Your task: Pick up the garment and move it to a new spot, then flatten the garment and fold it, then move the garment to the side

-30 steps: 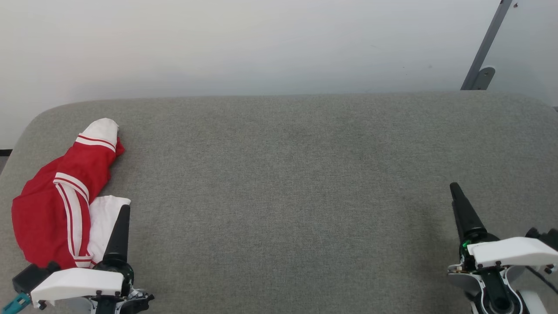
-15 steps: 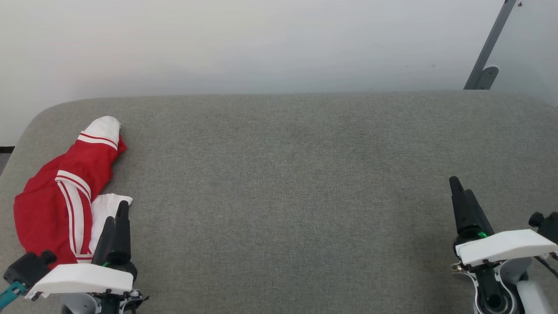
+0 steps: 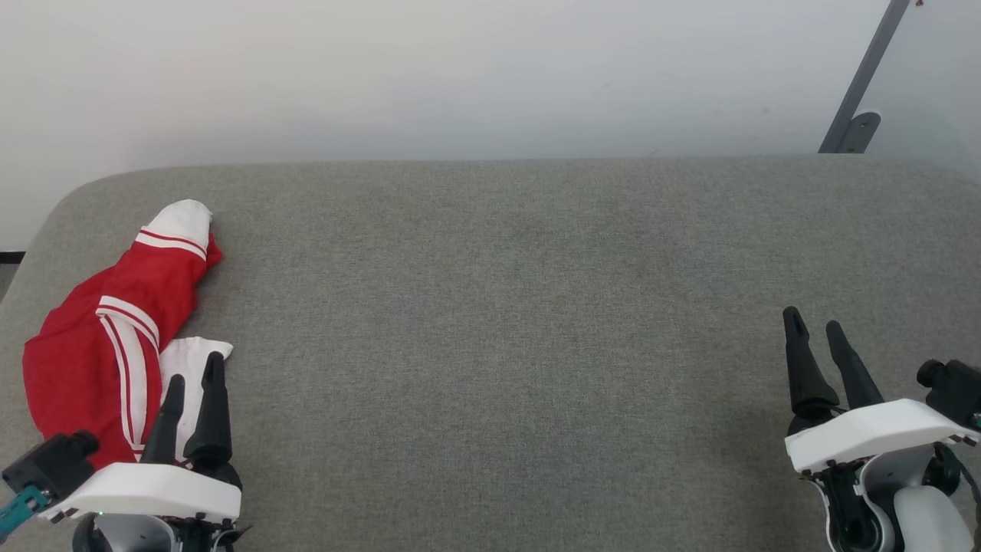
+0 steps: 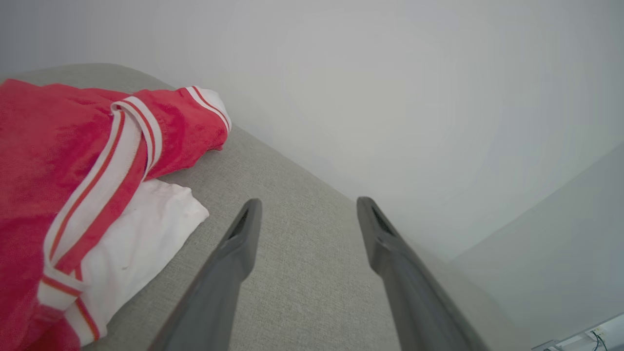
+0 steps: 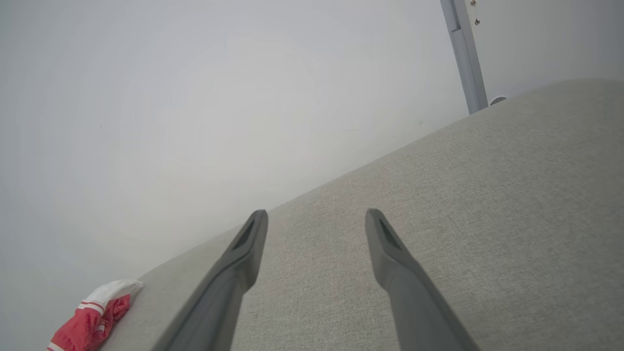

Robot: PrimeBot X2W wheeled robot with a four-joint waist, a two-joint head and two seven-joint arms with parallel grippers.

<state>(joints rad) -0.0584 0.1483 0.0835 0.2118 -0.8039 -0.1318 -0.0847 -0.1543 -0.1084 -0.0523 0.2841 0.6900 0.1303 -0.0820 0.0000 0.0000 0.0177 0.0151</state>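
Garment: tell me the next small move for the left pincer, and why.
Probably ease the left pincer left and down until its open fingers straddle the white sleeve end. The garment lies bunched at the left end of the grey surface, and the pincer hangs just beside it with nothing between its fingers.

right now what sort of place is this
Likely an indoor lab or test room rather than a home: a wide grey fabric-covered surface against a bare pale wall, a grey metal post at the right, and one crumpled red shirt.
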